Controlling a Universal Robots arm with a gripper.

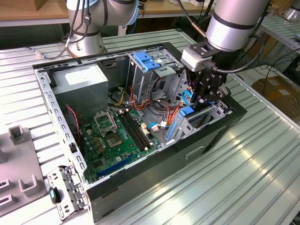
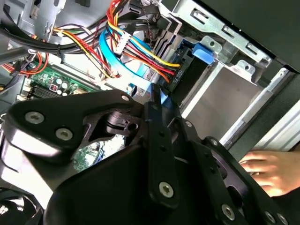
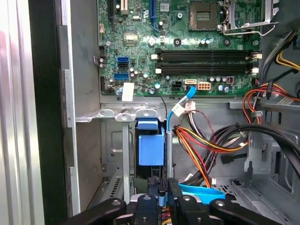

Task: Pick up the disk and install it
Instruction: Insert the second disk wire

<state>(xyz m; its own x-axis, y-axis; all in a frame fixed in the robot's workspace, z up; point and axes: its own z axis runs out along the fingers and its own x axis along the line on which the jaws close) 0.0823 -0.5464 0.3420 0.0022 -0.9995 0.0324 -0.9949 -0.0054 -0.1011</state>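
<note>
Your tool (image 1: 205,96), clenched on the light-blue cable, hangs over the case's (image 1: 206,136) drive bay, so seating looks underway, needing careful alignment.

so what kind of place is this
Probably a robotics lab or assembly test bench: an open desktop computer case lies on a ribbed metal table, the arm's gripper reaches into its drive bay, and wooden workbenches stand behind.

A ribbed metal worktable (image 1: 243,168) gleams under overhead light; wooden benches (image 1: 28,11) line the back, a cardboard box (image 1: 279,91) below.
</note>
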